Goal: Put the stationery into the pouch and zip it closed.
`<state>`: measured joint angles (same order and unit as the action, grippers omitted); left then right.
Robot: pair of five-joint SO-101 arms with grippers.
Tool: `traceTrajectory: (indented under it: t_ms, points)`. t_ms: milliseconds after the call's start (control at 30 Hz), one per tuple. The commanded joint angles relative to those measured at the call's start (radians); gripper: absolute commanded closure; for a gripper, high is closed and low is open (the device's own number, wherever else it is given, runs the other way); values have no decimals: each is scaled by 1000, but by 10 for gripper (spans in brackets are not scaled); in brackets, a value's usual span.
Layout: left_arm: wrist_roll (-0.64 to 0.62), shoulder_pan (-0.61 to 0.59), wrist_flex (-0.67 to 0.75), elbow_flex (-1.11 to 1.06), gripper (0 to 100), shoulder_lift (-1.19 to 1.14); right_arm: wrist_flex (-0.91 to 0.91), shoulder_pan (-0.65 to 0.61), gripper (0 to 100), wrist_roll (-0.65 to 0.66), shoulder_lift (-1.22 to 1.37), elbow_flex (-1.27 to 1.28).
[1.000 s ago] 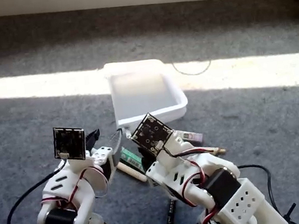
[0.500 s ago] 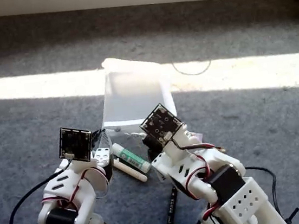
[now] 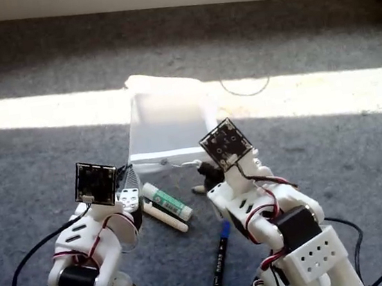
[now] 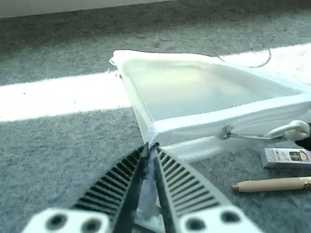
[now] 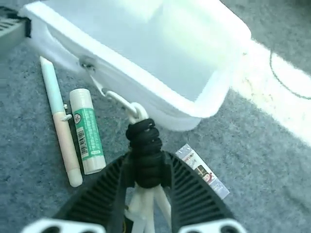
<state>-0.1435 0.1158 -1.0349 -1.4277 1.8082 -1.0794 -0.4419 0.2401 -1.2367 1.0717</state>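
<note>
The white translucent pouch [image 3: 167,121] lies in the middle of the carpet, its zipped edge toward the arms. My left gripper [image 4: 149,147] is shut on the pouch's near corner [image 4: 151,132], low at the left [image 3: 129,184]. My right gripper [image 5: 146,160] is shut on the black knotted cord [image 5: 145,141] tied to the zipper pull, beside the pouch's near edge [image 3: 206,177]. The zipper slider [image 5: 87,64] sits partway along that edge. A green glue stick [image 3: 167,200], a cream pen [image 3: 165,217] and a small wrapped eraser [image 5: 201,171] lie outside the pouch.
A blue and black pen [image 3: 219,261] lies on the carpet between the two arm bases. A thin cable [image 3: 244,91] curls on the sunlit strip to the right of the pouch. Grey carpet stretches open to the left and right.
My right gripper has moved right with the cord, and the pouch has swung and shifted left. More of the blue pen came out from under the right arm.
</note>
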Motion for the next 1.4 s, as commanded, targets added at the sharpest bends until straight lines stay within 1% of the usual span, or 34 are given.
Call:
traceTrajectory:
  t_ms: [0,133,267,400,567,667,1067,1233,1333,1367]
  points:
    - [9,-65,21,13,993,8,-8,79,994,-6,-22,-24]
    - [9,-67,21,12,993,8,-7,113,994,-6,-24,-24]
    - [9,-67,21,12,993,8,-1,176,994,-6,-31,-25]
    - [9,-67,21,10,993,8,-4,214,994,-11,-128,-24]
    - [9,-67,21,10,993,8,-5,214,994,-8,-275,-16]
    - [8,-62,21,10,993,8,-5,211,994,-8,-314,-15]
    - [8,-67,21,18,993,8,-5,217,994,-12,-315,-13]
    - [8,-68,20,19,993,8,-4,271,994,-31,-321,-13]
    - [8,-65,21,19,983,8,-5,269,994,-38,-321,-13]
    - [5,-62,21,19,964,8,-5,269,994,-38,-321,-13]
